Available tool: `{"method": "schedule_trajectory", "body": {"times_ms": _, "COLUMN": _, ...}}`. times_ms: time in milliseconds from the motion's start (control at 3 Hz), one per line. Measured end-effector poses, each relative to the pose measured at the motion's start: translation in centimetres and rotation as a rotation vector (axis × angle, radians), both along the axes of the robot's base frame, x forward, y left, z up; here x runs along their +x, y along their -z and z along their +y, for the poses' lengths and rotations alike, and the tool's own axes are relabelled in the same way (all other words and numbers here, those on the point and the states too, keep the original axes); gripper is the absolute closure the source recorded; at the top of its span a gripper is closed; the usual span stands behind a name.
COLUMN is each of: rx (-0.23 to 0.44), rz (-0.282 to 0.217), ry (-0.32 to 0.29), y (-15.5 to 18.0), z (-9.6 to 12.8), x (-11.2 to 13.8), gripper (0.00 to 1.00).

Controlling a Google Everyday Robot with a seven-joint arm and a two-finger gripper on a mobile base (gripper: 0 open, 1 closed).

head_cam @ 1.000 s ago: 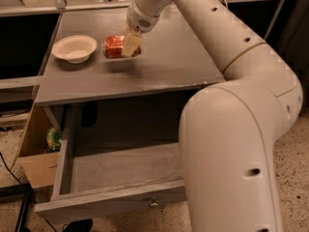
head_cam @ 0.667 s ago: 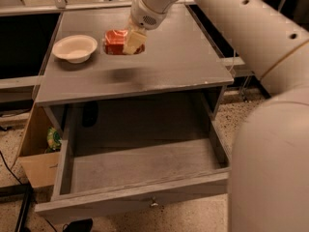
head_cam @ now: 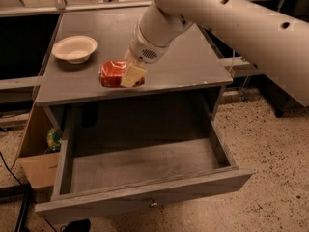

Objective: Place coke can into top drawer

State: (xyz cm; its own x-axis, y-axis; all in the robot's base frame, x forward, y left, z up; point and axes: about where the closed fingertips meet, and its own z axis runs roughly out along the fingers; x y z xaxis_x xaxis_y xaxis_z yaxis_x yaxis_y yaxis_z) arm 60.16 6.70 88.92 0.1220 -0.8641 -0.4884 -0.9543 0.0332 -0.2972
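Since the earlier frame, the claw (head_cam: 127, 74) has carried the coke can (head_cam: 112, 74) lower in the picture, to the front edge of the tabletop (head_cam: 193, 66), left of centre. It grips the can, which lies sideways. Below, the top drawer (head_cam: 145, 166) stands pulled open across the lower frame. A cream bowl (head_cam: 75, 49) sits upper left.
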Motion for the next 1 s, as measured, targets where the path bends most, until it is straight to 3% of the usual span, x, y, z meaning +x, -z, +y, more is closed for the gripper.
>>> {"method": "schedule_trajectory", "body": {"times_ms": 333, "rx": -0.003, "rz": 0.003, "ry": 0.002, "y": 0.1, "z": -0.1, "x": -0.3, "gripper": 1.0}}
{"method": "schedule_trajectory", "body": {"times_ms": 1000, "rx": -0.018, "rz": 0.029, "ry": 0.025, "y": 0.5, "z": -1.5, "x": -3.7, "gripper": 1.0}}
